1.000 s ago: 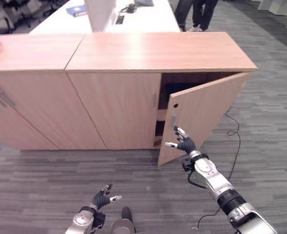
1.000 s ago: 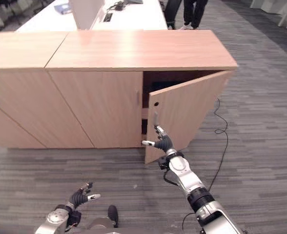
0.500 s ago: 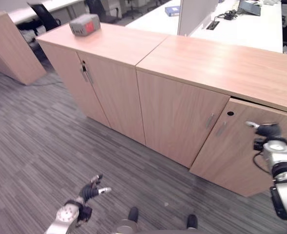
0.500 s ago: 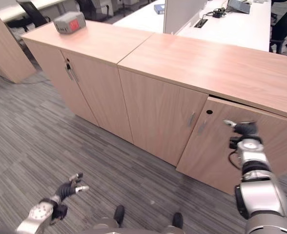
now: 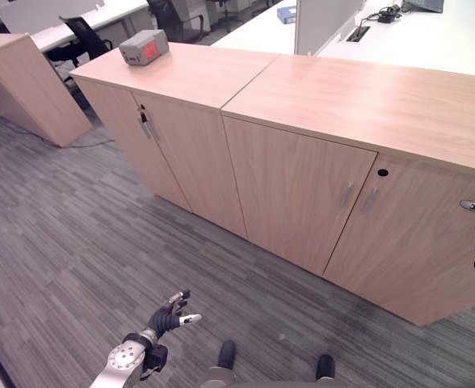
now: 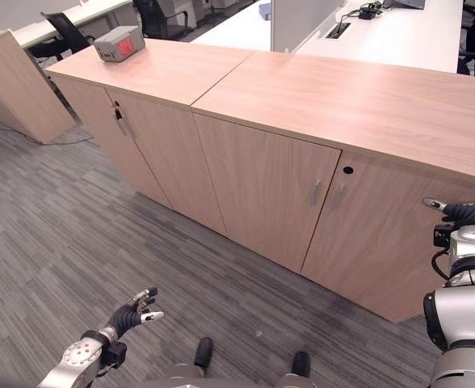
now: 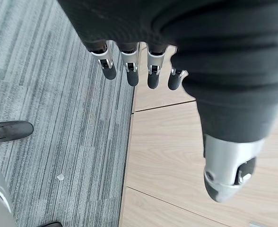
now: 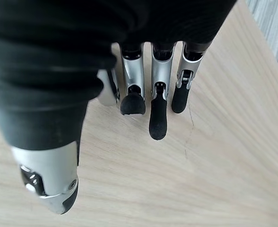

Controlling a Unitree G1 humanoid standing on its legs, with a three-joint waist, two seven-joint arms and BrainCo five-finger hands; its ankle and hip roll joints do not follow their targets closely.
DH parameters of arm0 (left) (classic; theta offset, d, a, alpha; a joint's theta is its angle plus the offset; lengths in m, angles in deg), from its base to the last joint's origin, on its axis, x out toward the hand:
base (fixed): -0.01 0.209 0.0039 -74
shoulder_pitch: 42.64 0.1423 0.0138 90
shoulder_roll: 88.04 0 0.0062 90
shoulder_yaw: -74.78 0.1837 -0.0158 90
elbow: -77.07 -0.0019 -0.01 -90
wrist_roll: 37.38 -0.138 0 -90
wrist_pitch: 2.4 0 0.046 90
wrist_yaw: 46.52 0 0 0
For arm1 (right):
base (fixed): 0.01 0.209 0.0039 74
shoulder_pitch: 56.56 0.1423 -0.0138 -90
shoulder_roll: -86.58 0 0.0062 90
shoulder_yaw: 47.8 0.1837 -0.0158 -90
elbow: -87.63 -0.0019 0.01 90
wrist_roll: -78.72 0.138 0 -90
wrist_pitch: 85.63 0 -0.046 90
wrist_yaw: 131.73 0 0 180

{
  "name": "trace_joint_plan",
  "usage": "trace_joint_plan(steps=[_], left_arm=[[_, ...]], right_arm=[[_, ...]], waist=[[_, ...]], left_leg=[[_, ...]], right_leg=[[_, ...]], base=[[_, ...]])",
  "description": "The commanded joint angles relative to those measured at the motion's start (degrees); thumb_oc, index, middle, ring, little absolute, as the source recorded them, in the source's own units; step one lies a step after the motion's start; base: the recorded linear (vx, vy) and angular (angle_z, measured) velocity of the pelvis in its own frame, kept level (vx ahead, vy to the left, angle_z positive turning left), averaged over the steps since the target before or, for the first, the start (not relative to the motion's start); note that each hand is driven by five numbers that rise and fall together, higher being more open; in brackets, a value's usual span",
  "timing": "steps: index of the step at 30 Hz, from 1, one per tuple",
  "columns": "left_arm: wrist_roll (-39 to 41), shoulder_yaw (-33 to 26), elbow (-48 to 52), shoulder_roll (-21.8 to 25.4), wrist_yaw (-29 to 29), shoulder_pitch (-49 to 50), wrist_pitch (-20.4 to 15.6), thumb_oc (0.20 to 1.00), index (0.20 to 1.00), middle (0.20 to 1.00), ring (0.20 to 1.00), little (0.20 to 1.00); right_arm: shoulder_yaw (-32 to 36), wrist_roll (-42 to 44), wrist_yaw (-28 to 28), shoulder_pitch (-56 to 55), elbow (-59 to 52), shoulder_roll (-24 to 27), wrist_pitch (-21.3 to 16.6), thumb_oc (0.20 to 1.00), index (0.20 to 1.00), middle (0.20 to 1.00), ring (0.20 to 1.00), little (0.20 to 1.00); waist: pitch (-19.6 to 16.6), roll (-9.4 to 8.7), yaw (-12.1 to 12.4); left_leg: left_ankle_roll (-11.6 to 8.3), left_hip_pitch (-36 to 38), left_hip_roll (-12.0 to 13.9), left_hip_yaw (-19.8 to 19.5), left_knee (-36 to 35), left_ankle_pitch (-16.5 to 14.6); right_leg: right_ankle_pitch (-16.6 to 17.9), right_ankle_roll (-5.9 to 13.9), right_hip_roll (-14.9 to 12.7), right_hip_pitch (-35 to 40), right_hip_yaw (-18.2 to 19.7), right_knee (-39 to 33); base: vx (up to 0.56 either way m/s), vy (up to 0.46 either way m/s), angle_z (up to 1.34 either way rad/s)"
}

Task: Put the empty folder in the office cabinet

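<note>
Fingers of the left hand [image 5: 166, 314] hung loosely spread and gripped nothing, low over the grey carpet [image 5: 52, 234] nearest the robot, well apart from the furniture. Farther on and off to the right, the right hand [image 6: 464, 213] was raised with its fingers [image 8: 158, 111] straight and relaxed, pointing at the pale wood of the cabinet door [image 5: 419, 238]; whether the tips actually touched the wood could not be told. That door lay flush with its neighbour, a small round hole [image 5: 382, 172] near its upper corner and two slim handles [image 5: 359, 196] flanking the seam between the pair. Beyond the hands ran the office cabinet [image 6: 318, 105], a long low wooden unit whose length stretched from the far left to the near right, every door closed. On its top at the far left end sat a small grey box with a red face [image 5: 144, 47]. Behind the cabinet stood white desks [image 5: 415, 32] with a divider panel [image 5: 322, 20], and a black office chair [image 6: 60, 32] at the far left. A blue folder could be seen on the desk; neither hand carried one.
</note>
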Motion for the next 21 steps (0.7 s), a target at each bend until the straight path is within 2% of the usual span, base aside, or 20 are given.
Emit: trace_joint_plan(steps=[1,5,6,7,10,11,12,13,14,17,18,21], left_arm=[[1.81,1.03,2.42,3.17,0.23,-2.18,-1.97,1.0,1.0,1.0,1.0,1.0],[1.44,0.99,1.61,2.25,0.81,-2.08,-1.89,1.0,1.0,1.0,1.0,1.0],[1.05,-0.31,-0.36,-0.41,2.09,-1.96,-1.56,1.0,1.0,1.0,1.0,1.0],[1.0,-0.24,-0.44,-0.27,2.1,-1.83,-1.62,1.0,1.0,1.0,1.0,1.0],[-0.32,-3.22,-2.53,-2.82,3.52,-0.85,-1.25,1.0,1.0,1.0,1.0,1.0],[-1.3,-4.85,-3.87,-4.21,3.87,-0.09,-1.1,1.0,1.0,1.0,1.0,1.0],[-1.31,-4.78,-3.9,-4.14,3.87,0.03,-1.11,1.0,1.0,1.0,1.0,1.0],[-2.35,-5.79,-5.23,-5.19,3.86,0.22,-0.88,1.0,1.0,1.0,1.0,1.0],[-2.37,-5.73,-5.27,-5.14,3.86,0.3,-0.93,1.0,1.0,1.0,1.0,1.0],[-4.31,-6.75,-7.2,-5.78,3.46,0.64,-0.7,1.0,1.0,1.0,1.0,1.0],[-5.9,-6.9,-9.74,-5.94,3.75,-0.08,-0.72,1.0,1.0,1.0,1.0,1.0],[-6.6,-7.09,-11.21,-5.92,3.88,-0.82,-0.57,1.0,1.0,1.0,1.0,1.0]], right_arm=[[-3.23,0.84,0.98,13.15,-2.78,1.22,-6.14,1.0,1.0,1.0,1.0,1.0],[-1.74,2.35,1.43,9.88,-4.9,-2.51,-6.85,1.0,1.0,1.0,1.0,1.0],[1.29,3.07,2.89,0.7,-14.58,-9.87,-8.69,1.0,1.0,1.0,1.0,1.0],[1.71,2.89,3.17,-0.05,-15.27,-10.04,-8.46,1.0,1.0,1.0,1.0,1.0],[5.06,-1.85,3.88,-15.88,-32.69,-18.73,-9.49,1.0,1.0,1.0,1.0,1.0],[7.49,-6.3,3.95,-25.05,-39.98,-22.44,-9.33,1.0,1.0,1.0,1.0,1.0],[7.57,-6.39,3.99,-25.36,-40.22,-22.53,-9.21,1.0,1.0,1.0,1.0,1.0],[8.21,-8.9,2.53,-32.84,-42.23,-26.72,-8.76,1.0,1.0,1.0,1.0,1.0],[8.29,-8.99,2.55,-33.13,-42.48,-26.81,-8.66,1.0,1.0,1.0,1.0,1.0],[8.23,-12.4,0.84,-40.13,-41.25,-30.86,-7.3,1.0,1.0,1.0,1.0,1.0],[8.1,-13.6,0.11,-42.98,-39.0,-33.1,-6.54,1.0,1.0,1.0,1.0,1.0],[7.43,-15.0,-0.82,-44.77,-36.58,-34.27,-5.83,1.0,1.0,1.0,1.0,1.0]], waist=[[0.12,-3.67,4.26],[0.29,-3.81,3.74],[0.89,-3.81,1.83],[0.75,-3.97,1.94],[0.95,-4.25,-0.65],[0.63,-4.83,-1.64],[0.39,-4.82,-1.39],[0.34,-5.26,-2.71],[0.23,-5.33,-2.38],[-0.23,-6.15,-3.98],[-0.32,-6.7,-5.36],[-0.09,-7.37,-6.22]], left_leg=[[-3.48,7.08,3.33,0.39,-4.98,1.41],[-3.28,7.67,3.59,1.09,-4.98,1.22],[-2.75,8.26,3.72,2.62,-4.76,0.71],[-2.73,8.34,3.72,2.69,-4.78,0.69],[-1.6,9.82,3.88,5.18,-4.73,-1.16],[-0.72,10.66,3.67,7.04,-4.8,-1.77],[-0.77,11.03,3.85,7.33,-4.83,-2.41],[0.08,12.19,3.66,9.72,-4.84,-3.56],[0.11,12.33,3.63,10.03,-4.86,-3.61],[1.53,14.06,2.67,12.98,-4.98,-5.2],[2.36,14.81,1.52,14.48,-4.98,-5.96],[3.11,15.32,0.32,15.89,-4.98,-6.62]], right_leg=[[-7.76,4.02,1.16,6.75,-1.38,0.65],[-7.93,3.88,1.41,7.26,-1.26,0.64],[-7.59,3.9,1.26,7.02,-0.56,0.83],[-7.59,3.91,1.25,7.06,-0.49,0.82],[-6.98,3.91,1.08,6.18,1.86,1.43],[-6.18,4.02,0.65,4.71,3.47,2.56],[-6.7,4.11,0.81,4.97,3.65,2.47],[-6.1,4.5,0.45,3.32,5.18,3.87],[-6.15,4.53,0.44,3.17,5.49,4.01],[-5.07,5.44,-0.52,1.24,7.71,5.46],[-4.05,6.33,-1.56,0.13,9.03,6.28],[-3.02,7.26,-2.53,-0.87,9.95,6.74]], base=[[0.02,-0.025,-0.15],[0.01,0.022,0.24],[-0.01,0.073,-0.17],[0.0,0.107,-0.34],[0.0,0.108,-0.16],[0.01,0.119,-0.51],[-0.03,0.196,-0.83],[0.01,0.114,-0.72],[-0.08,0.177,-0.92],[-0.03,0.198,-0.77],[-0.07,0.216,-0.31],[-0.07,0.168,-0.61]])
